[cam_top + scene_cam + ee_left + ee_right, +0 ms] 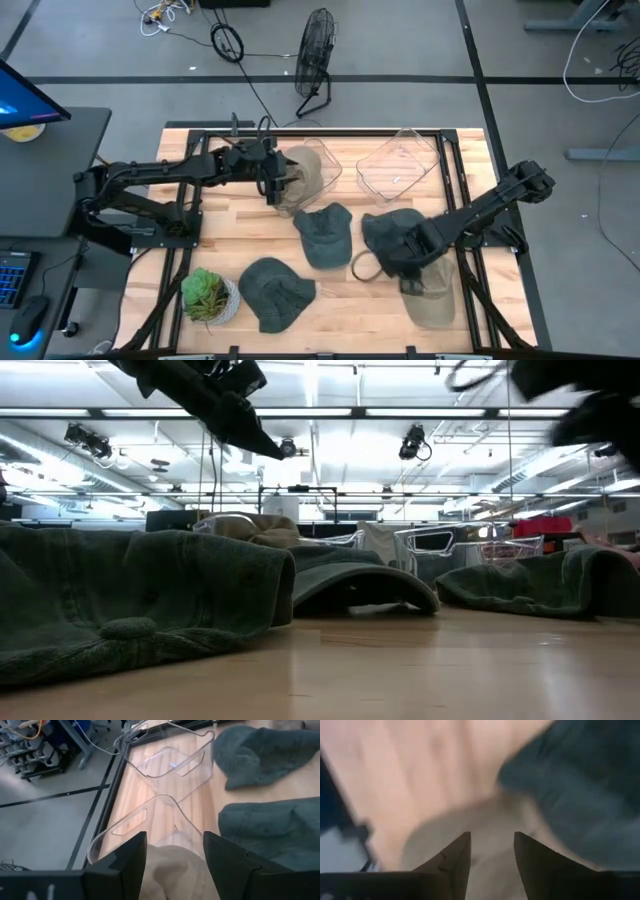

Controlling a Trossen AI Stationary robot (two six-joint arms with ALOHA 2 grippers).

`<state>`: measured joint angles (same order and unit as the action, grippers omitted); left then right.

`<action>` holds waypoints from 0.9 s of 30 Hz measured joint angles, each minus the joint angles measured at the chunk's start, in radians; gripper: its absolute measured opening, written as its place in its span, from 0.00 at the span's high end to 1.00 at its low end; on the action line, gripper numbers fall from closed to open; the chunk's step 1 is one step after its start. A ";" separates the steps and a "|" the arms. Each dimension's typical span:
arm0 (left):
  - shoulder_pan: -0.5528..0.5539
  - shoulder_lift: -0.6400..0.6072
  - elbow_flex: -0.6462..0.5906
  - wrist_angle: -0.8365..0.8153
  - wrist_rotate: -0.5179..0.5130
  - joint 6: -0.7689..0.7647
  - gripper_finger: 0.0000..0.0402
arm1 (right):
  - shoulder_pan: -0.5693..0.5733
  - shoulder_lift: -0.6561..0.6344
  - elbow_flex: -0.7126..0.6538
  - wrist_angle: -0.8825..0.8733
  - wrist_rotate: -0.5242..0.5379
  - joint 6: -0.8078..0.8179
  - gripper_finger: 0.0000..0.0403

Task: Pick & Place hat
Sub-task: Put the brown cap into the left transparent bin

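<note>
The soft tan fabric hat (172,870) sits in the clear plastic bin below my left gripper (174,851)'s parted fingers, looks light and floppy to me, best pinched at its stiffer brim; right gripper (491,851), parted, hovers over another tan hat (432,295).

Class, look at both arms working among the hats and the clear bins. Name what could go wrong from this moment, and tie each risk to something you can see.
1. The left gripper hangs over the tan hat in the left clear bin; its open fingers may catch or tip the light bin.
2. The right gripper sits where a dark hat overlaps the second tan hat, so it might drag both.
</note>
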<state>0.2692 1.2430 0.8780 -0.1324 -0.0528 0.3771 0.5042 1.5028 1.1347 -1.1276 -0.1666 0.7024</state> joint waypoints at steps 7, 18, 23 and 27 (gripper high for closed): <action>-0.002 0.000 0.000 0.001 0.000 0.000 0.50 | 0.168 0.000 0.000 0.009 -0.142 0.264 0.62; -0.004 0.000 0.000 0.010 0.000 -0.003 0.50 | 0.244 0.008 -0.089 0.080 0.026 0.414 0.62; -0.005 0.000 0.000 0.008 0.001 -0.007 0.50 | 0.243 0.008 -0.195 0.176 0.009 0.414 0.62; -0.005 0.000 0.000 0.008 0.000 -0.008 0.50 | 0.243 0.008 -0.263 0.314 -0.029 0.360 0.62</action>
<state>0.2638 1.2430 0.8780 -0.1242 -0.0523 0.3695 0.7467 1.5112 0.8718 -0.8140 -0.1952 1.0625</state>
